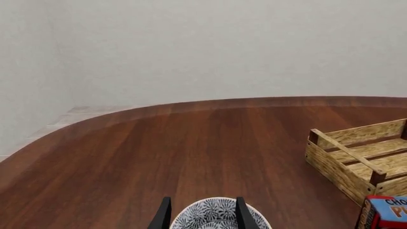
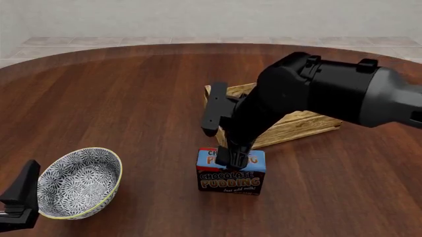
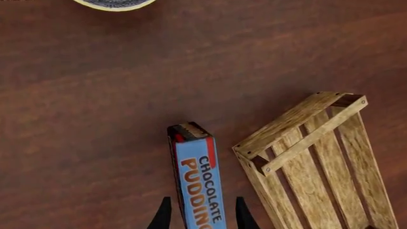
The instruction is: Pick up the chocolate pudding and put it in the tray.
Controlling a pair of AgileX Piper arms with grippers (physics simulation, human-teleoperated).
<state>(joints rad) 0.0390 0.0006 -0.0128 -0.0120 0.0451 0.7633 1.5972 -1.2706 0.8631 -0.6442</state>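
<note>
Chocolate pudding box (image 2: pixel 231 172) stands on the table (image 2: pixel 118 98) at lower centre of the front view, just ahead of the wooden crate (image 2: pixel 297 126), which sits behind it toward centre right, near but apart. The right gripper (image 2: pixel 232 159) comes down over the box top, one finger either side of it in the right wrist view. Far off at lower left sits the patterned bowl (image 2: pixel 79 182), with the left gripper (image 2: pixel 20 200) just beside its left rim at the frame's corner.

Hidden behind the right arm (image 2: pixel 316 94): much of the tray (image 2: pixel 297 126); pudding (image 2: pixel 231 173) top partly covered.
</note>
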